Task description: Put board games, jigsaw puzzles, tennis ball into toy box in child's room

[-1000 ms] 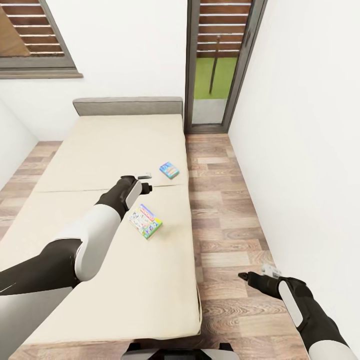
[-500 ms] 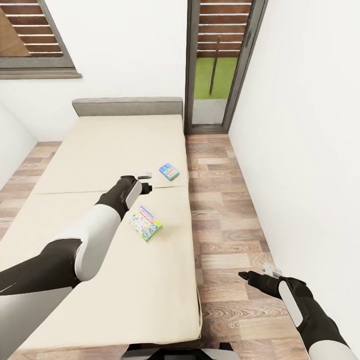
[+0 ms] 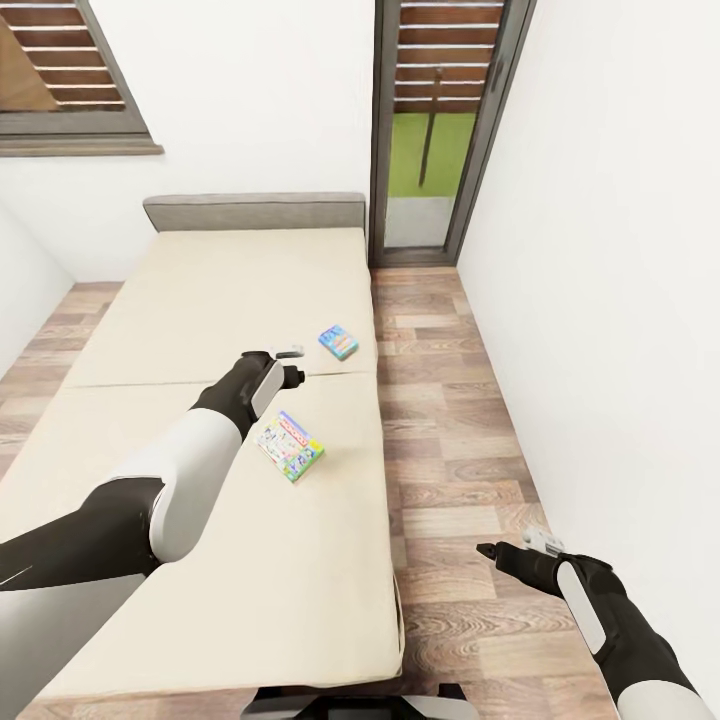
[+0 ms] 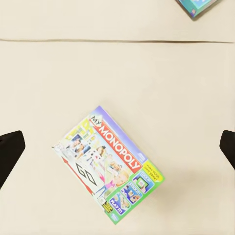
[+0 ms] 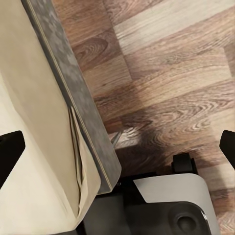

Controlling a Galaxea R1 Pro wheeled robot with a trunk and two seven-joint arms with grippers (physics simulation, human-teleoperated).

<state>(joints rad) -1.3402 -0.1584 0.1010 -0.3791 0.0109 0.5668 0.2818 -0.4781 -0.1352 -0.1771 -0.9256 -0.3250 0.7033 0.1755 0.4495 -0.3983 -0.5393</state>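
Observation:
Two board games lie on the beige bed (image 3: 200,300). A green-yellow-red Monopoly box (image 3: 290,446) rests flat near the bed's right side, and a smaller blue box (image 3: 338,341) lies farther back by the right edge. My left gripper (image 3: 297,364) hovers above the mattress between the two boxes, open and holding nothing. In the left wrist view the Monopoly box (image 4: 108,164) sits below the spread fingertips (image 4: 10,152), with a corner of the blue box (image 4: 196,6) at the frame's border. My right gripper (image 3: 512,548) hangs open over the wood floor beside the bed.
A grey headboard (image 3: 255,212) stands against the white back wall. A glass door (image 3: 440,130) is at the back right. A strip of plank floor (image 3: 450,400) runs between bed and right wall. The right wrist view has the bed's dark frame (image 5: 73,98) and my base (image 5: 166,200).
The view has shifted very slightly; both arms and both boxes hold their places.

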